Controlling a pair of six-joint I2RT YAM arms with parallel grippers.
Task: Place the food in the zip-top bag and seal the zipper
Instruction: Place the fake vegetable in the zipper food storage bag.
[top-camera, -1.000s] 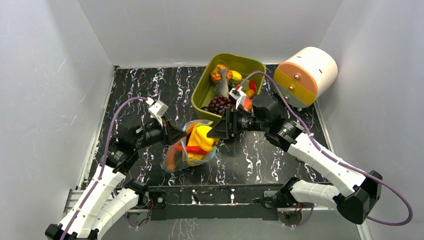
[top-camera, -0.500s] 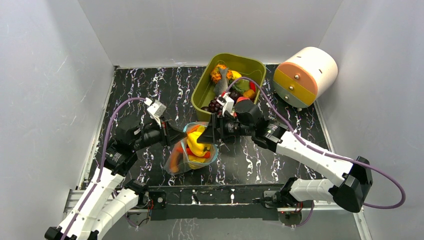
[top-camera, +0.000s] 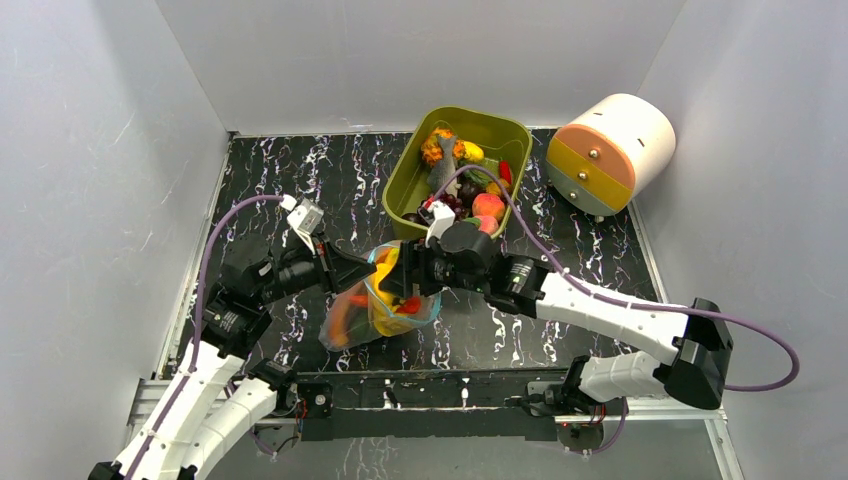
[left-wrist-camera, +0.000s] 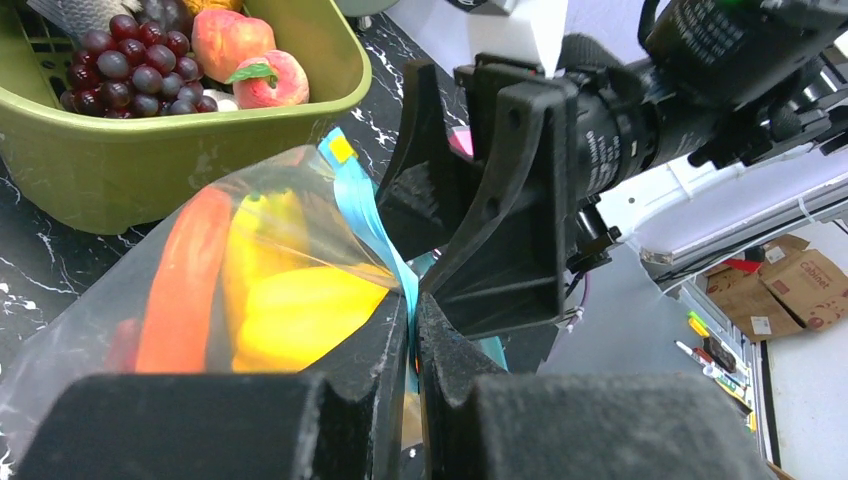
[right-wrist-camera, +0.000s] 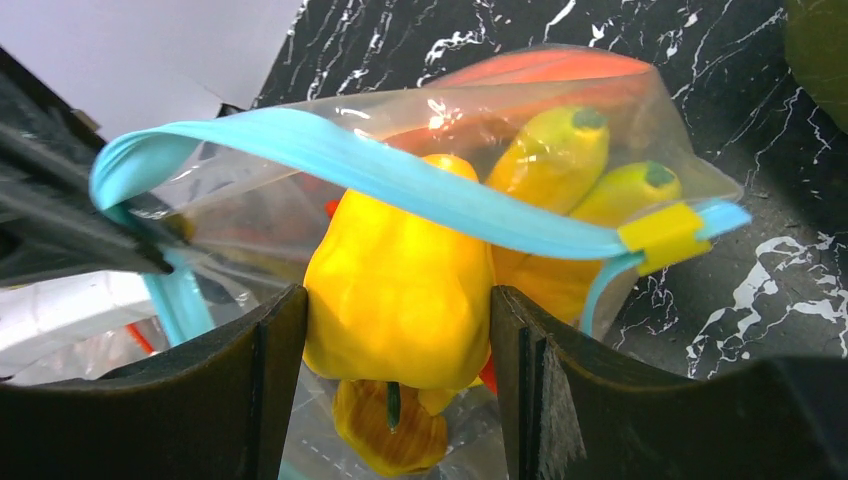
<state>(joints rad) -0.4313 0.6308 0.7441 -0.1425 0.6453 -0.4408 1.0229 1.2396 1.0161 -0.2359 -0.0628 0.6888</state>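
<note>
The clear zip-top bag (top-camera: 375, 305) lies mid-table with its mouth open, holding yellow, orange and red toy foods. My left gripper (left-wrist-camera: 412, 310) is shut on the teal-blue zipper strip (left-wrist-camera: 365, 215) at the bag's left rim. My right gripper (right-wrist-camera: 395, 340) is shut on a yellow bell pepper (right-wrist-camera: 400, 290) and holds it in the bag's mouth, under the zipper strip (right-wrist-camera: 380, 170). Two yellow bananas (right-wrist-camera: 560, 160) and an orange piece (right-wrist-camera: 540, 70) lie deeper in the bag. In the top view the right gripper (top-camera: 405, 278) sits at the bag's mouth.
The olive-green tub (top-camera: 405, 185) behind the bag holds grapes (left-wrist-camera: 130, 65), peaches (left-wrist-camera: 240, 50) and other toy foods. A white drum with orange and yellow drawers (top-camera: 610, 150) stands at the back right. Grey walls enclose the black marble table (top-camera: 300, 180).
My right gripper has moved left from the tub's front into the bag's mouth with the yellow pepper. The left gripper has kept its hold on the rim and shifted slightly.
</note>
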